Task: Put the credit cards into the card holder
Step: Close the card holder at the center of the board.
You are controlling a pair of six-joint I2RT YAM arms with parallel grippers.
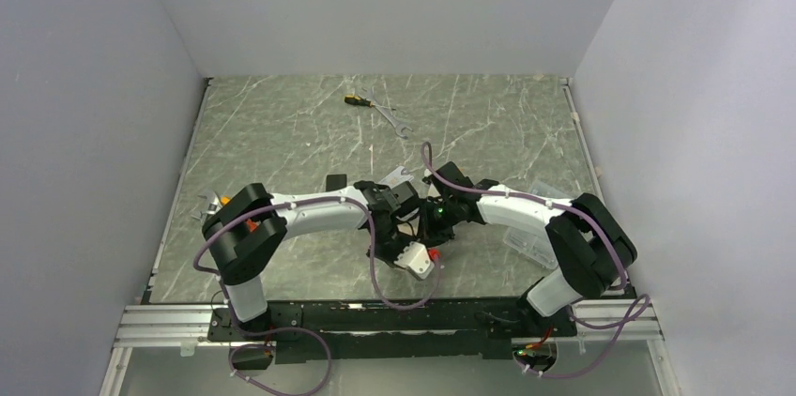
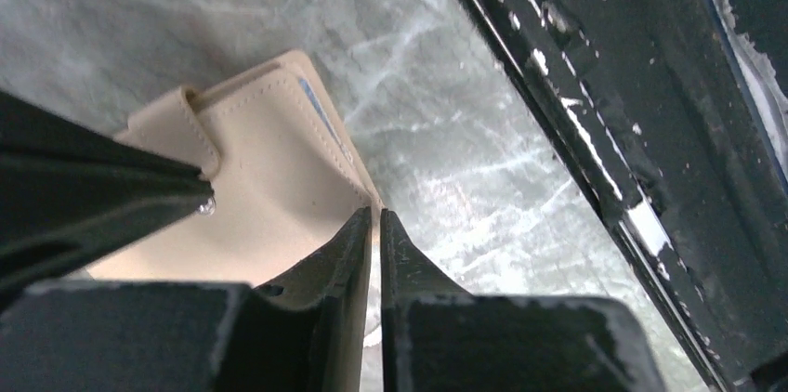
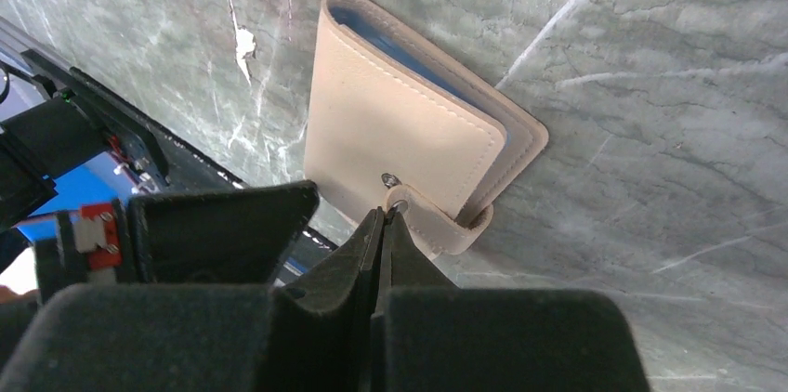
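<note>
The tan card holder point(image 3: 390, 123) lies folded shut on the marble table, with a blue lining showing at its edge. My right gripper point(image 3: 383, 211) is shut, and its tips pinch the end of the snap tab point(image 3: 437, 225), which is lifted off the stud. My left gripper point(image 2: 374, 214) is shut on the card holder's point(image 2: 269, 178) edge near a corner. In the top view both grippers meet at mid-table and hide the holder. A black credit card point(image 1: 333, 180) and a silver-grey one point(image 1: 401, 174) lie flat just behind them.
A clear plastic box point(image 1: 533, 227) sits by the right arm. A wrench and a small screwdriver point(image 1: 375, 107) lie at the back. Something small, orange and pale, point(image 1: 218, 201) is beside the left arm. The black frame rail point(image 2: 604, 132) runs close to the holder.
</note>
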